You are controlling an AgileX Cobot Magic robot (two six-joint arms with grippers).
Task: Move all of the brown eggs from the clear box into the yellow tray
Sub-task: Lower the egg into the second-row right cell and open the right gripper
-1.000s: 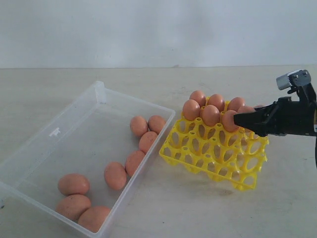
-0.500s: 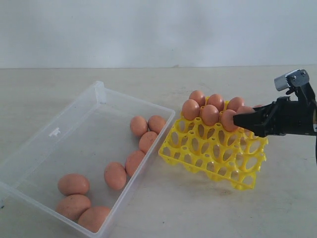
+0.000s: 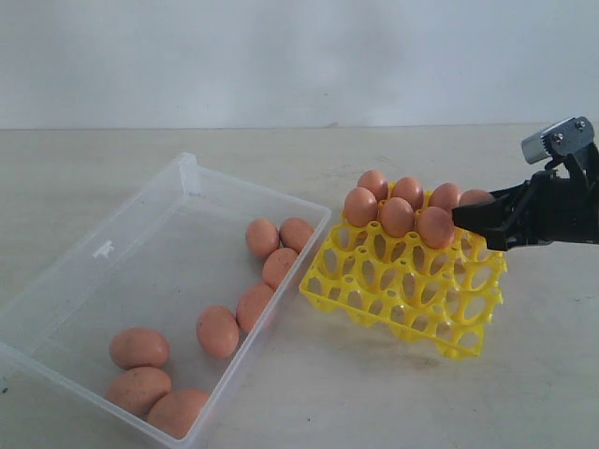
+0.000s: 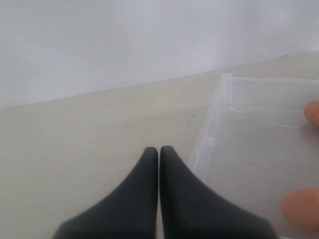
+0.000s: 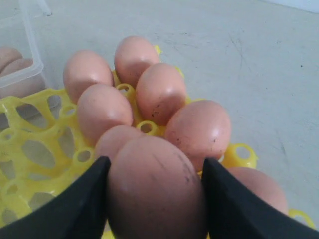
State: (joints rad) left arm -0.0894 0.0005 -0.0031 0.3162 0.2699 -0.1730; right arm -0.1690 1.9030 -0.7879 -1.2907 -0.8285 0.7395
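Now the right end effector [image 3: 459, 217], grasping one brown egg [image 5: 154, 191], has drawn slightly back and upward over the yellow tray [image 3: 402, 290], so this egg is not yet seated and eight wait in the clear box [image 3: 103, 281].

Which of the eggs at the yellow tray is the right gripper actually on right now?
The egg closest to the right wrist camera. It fills the gap of the right gripper and touches both fingers. The yellow tray's other eggs sit outside the fingers.
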